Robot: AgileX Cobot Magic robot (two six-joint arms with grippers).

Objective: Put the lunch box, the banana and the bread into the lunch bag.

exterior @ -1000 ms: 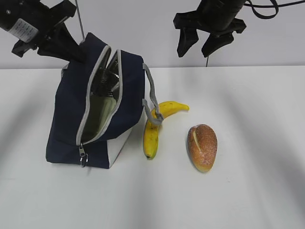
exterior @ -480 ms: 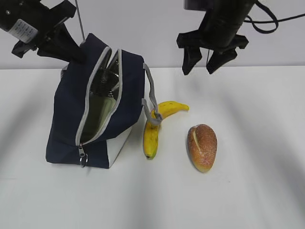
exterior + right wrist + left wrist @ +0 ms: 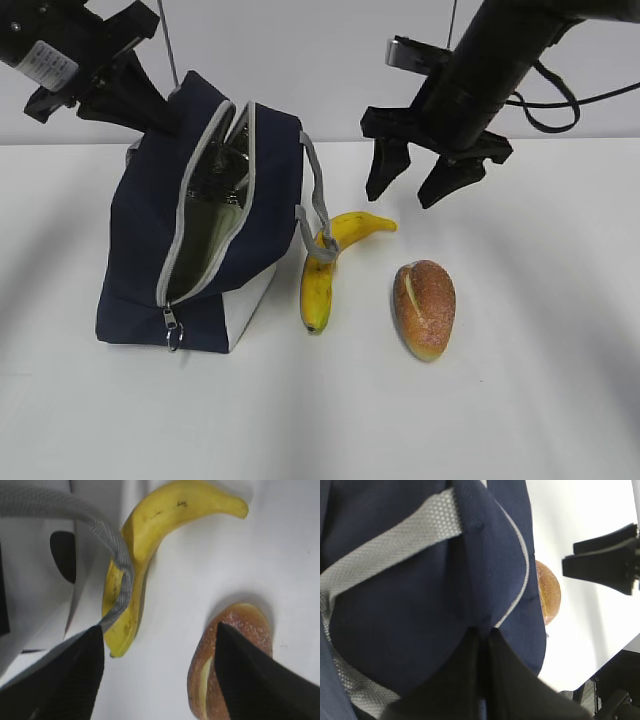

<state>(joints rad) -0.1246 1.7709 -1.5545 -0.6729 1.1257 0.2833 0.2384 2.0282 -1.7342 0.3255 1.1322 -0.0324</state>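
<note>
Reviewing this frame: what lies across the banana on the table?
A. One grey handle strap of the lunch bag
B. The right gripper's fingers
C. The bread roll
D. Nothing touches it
A: a grey handle strap of the lunch bag drapes over the banana, also seen in the right wrist view, while the bread lies apart and the open right gripper hangs above.

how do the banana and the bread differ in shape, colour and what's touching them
The banana is long, curved and yellow; the bread is a short oval, golden-brown and speckled, with a pale slit along it. The grey handle of the bag hangs over the banana, while the bread lies apart with nothing on it. Both rest on the white table, outside the bag, below the open right gripper.
</note>
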